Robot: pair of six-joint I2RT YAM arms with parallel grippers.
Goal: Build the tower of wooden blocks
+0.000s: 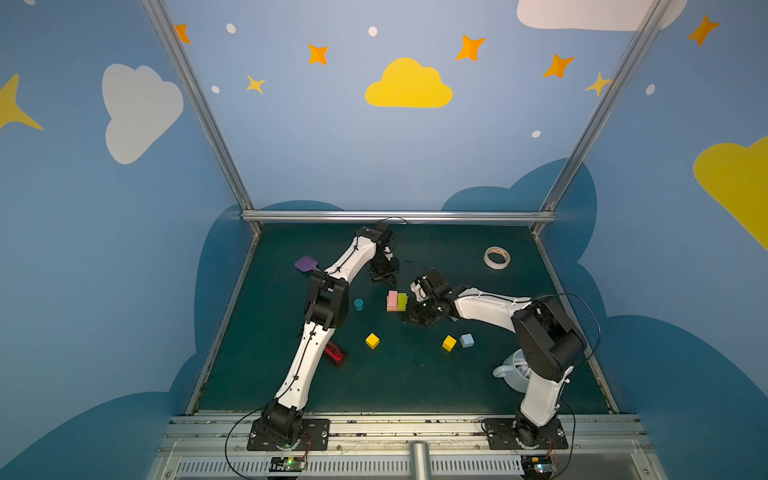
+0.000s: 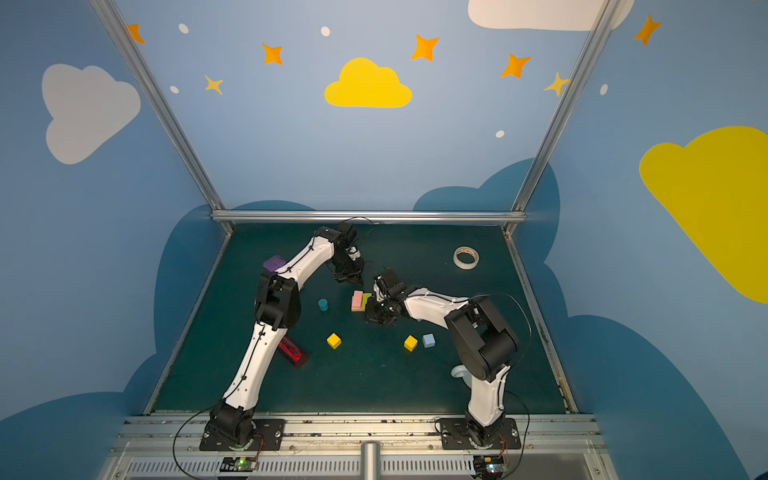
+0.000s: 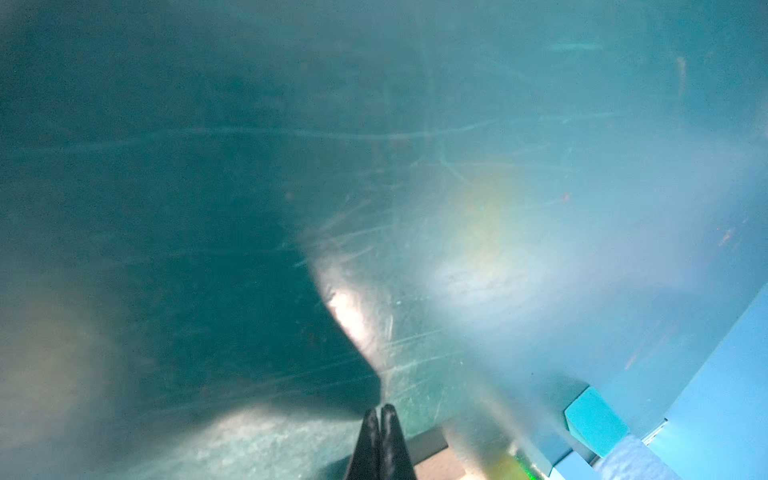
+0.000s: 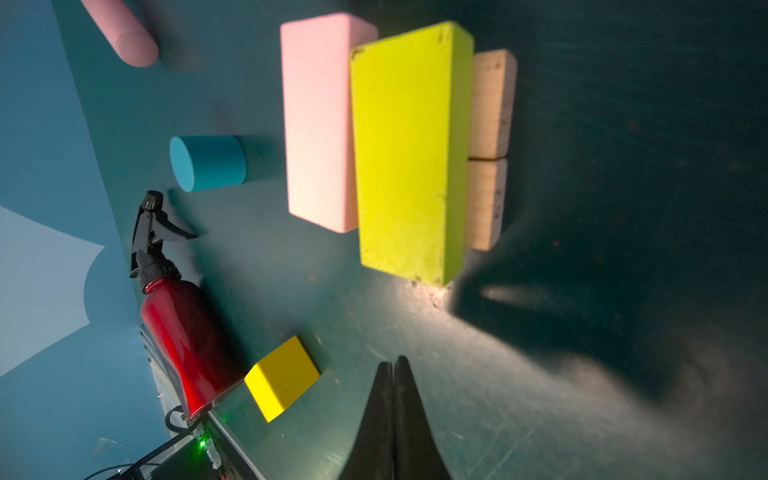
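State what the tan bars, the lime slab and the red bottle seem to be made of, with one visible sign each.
Tan bars: bare wood, matt; grain lines and dark flecks show.
Lime slab: probably painted wood, smooth satin coat, worn at corners.
Red bottle: glossy, with bright highlights; metal or plastic, cannot tell.

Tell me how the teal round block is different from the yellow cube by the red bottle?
The teal cylinder is round; the yellow cube has flat sides and corners. The cylinder stands nearer the pink slab; the cube sits nearer the red bottle. Both rest alone on the table, not stacked.
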